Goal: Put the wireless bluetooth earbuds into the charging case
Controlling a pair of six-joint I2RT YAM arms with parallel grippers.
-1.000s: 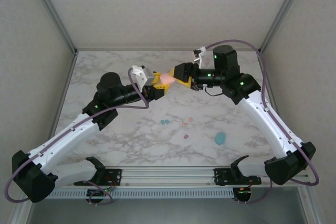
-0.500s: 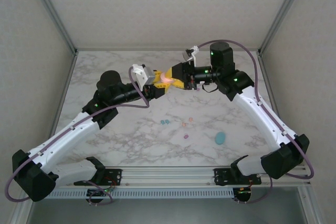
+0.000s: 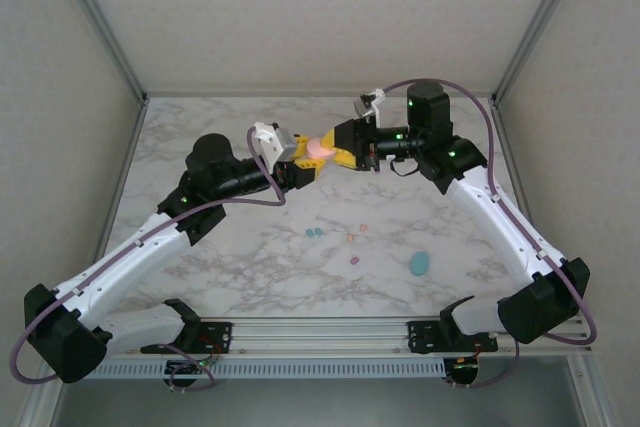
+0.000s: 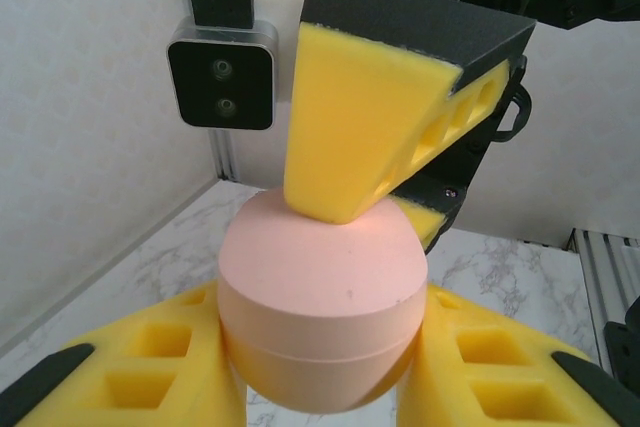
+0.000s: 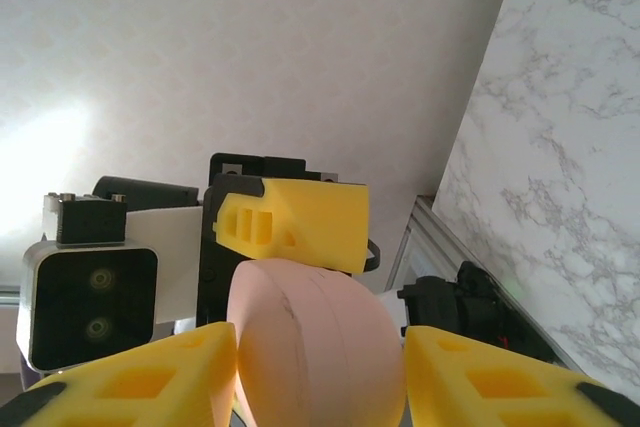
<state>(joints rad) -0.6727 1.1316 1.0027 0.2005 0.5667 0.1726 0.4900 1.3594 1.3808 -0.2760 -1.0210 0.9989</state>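
Pink plastic, probably slick: clamping case [image 3: 318, 148] low with left gripper [image 4: 320, 367], top with right gripper [image 5: 320, 367], up at 12 o'clock. Leaves earbuds [image 3: 314, 232] loose on table [image 3: 250, 267] toward 6. Likely feather-light, skittish; better pinched across the sides.

In the top view, a charging case [image 3: 318, 147] sits above the table [image 3: 200, 122] at the upper centre of the frame. It is between the left gripper [image 3: 306, 160], which comes from the lower left, and the right gripper [image 3: 335, 143], which comes from the right. Both sets of jaws touch it. In the left wrist view, one right finger [image 4: 350, 137] presses on its top.

Below, on the table:
- An earbud pair [image 3: 314, 232] lies side by side at centre.
- Two single earbuds [image 3: 351, 238] lie just right of the pair.
- The lowest earbud [image 3: 354, 260] lies beneath those two.
- A second case [image 3: 419, 264] lies further right, apart from the earbuds.
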